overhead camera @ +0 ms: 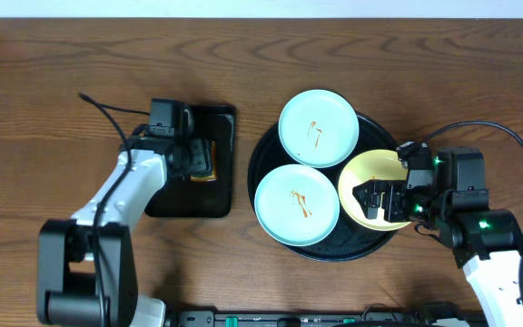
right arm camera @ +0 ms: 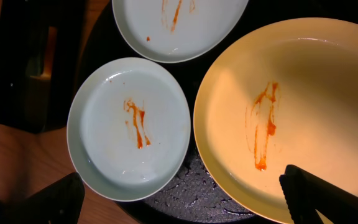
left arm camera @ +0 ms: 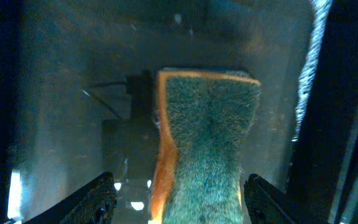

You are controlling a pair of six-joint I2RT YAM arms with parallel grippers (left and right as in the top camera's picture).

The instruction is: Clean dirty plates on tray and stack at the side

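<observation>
Right gripper (overhead camera: 371, 202) hangs wide apart, holding nothing. Below it, the round tray (overhead camera: 375, 134), right of centre, carries the yellow plate (overhead camera: 363, 173), far bluish plate (overhead camera: 319, 127) and near bluish plate (overhead camera: 297, 205) — all sauce-smeared. Left gripper (overhead camera: 195, 162) sits spread around the sponge (left arm camera: 207, 143), not squeezing.

I see a glossy black tray (overhead camera: 263, 150), two pale blue plates (overhead camera: 319, 127) (overhead camera: 297, 205), one yellow plate (right arm camera: 328, 93), each smeared orange; green-topped orange sponge (left arm camera: 210, 143).
</observation>
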